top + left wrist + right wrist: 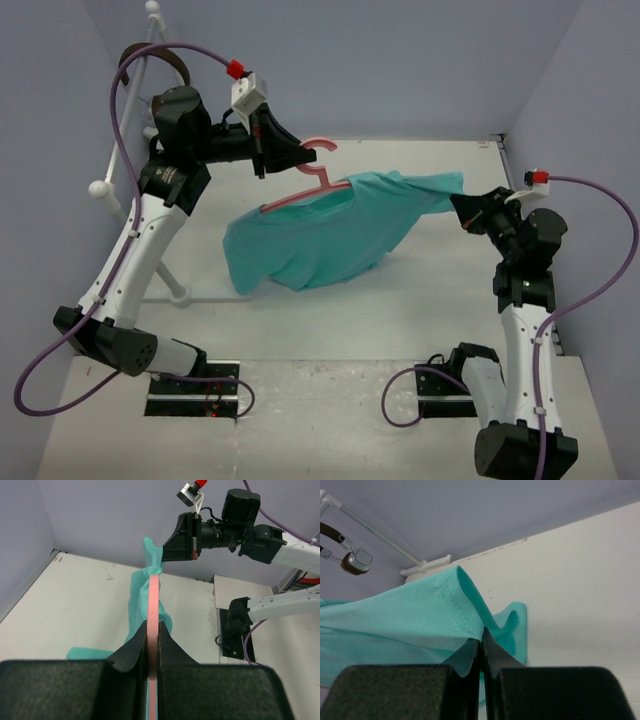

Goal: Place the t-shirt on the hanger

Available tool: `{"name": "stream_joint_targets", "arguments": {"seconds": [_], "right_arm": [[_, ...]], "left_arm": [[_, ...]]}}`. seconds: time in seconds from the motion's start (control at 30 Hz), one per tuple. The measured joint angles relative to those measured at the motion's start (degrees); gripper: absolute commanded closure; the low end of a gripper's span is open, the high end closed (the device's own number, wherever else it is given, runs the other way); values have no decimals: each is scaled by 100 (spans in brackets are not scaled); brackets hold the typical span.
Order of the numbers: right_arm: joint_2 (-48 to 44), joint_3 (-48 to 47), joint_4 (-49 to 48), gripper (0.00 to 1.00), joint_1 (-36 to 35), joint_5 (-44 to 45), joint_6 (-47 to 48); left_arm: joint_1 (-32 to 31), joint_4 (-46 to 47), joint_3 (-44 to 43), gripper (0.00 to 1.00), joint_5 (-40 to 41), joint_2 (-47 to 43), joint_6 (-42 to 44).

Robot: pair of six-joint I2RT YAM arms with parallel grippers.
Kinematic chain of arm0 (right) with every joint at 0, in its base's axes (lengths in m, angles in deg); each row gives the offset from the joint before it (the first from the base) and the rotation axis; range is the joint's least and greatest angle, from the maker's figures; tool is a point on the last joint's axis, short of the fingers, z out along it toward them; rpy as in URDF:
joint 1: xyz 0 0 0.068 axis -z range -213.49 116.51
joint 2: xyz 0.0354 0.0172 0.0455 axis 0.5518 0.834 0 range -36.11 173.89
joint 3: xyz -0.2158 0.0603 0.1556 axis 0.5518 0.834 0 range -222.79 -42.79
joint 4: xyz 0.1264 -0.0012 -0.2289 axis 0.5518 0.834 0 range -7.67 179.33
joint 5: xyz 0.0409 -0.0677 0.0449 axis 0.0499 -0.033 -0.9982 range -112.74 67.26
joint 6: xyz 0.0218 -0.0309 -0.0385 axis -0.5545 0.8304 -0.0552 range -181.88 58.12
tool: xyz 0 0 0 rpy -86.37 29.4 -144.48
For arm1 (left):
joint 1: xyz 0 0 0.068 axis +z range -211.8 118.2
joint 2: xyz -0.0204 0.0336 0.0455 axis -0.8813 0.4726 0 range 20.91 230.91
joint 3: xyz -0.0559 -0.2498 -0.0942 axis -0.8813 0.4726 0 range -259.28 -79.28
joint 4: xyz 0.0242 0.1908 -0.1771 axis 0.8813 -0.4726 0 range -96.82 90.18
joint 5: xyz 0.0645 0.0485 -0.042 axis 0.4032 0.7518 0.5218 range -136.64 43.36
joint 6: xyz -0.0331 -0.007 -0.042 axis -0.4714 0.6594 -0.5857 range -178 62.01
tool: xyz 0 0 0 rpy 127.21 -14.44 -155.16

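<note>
Teal-green cloth t-shirt [320, 240] is strung up over the middle of the white bench [420, 330]. One end is draped on the thin pink plastic hanger [292, 201] and the lower edge sags down toward the bench. Up top, the left fingers [292, 152] are clamped tight on the hanger near its hook. Over on the other side, the right fingers [468, 208] are pinching the shirt's stitched hem, holding it out sideways.

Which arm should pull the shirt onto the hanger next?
Probably the right arm: its jaws pinch the t-shirt, free to pull. The left arm has its jaws busy holding the hanger up.
</note>
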Motion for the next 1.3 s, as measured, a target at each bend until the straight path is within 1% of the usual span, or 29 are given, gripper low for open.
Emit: {"name": "stream_joint_targets", "arguments": {"seconds": [0.1, 0.23, 0.37, 0.47, 0.57, 0.7, 0.8, 0.9, 1.1, 1.3], "right_arm": [[29, 0, -137, 100, 43, -243, -104], [222, -84, -436, 100, 89, -1152, -296], [448, -543, -375, 100, -112, -1834, -394], [390, -1015, -332, 100, -223, -2023, -428], [268, -1350, -319, 100, -232, -1972, -432], [234, -1490, -149, 100, -234, -1672, -427], [234, -1435, 120, 100, -236, -1049, -353], [169, -1199, 289, 100, -236, -435, -272], [-246, -548, 606, 100, -203, 819, -152], [-302, -456, 719, 100, -174, 1561, -75]], "left_arm": [[2, 42, 14, 100, -9, 34, -20], [7, 96, 29, 100, 103, 77, 55], [-111, -71, 24, 100, 360, 215, 397], [-287, -297, 20, 100, 531, 457, 679], [-465, -609, -1, 100, 637, 736, 993], [-566, -965, -2, 100, 619, 921, 1278], [-558, -1071, -2, 100, 734, 880, 1380], [-494, -1095, -2, 100, 859, 755, 1403], [-358, -1230, -9, 100, 1186, 462, 1449], [-299, -1261, -9, 100, 1240, 292, 1445]]}}
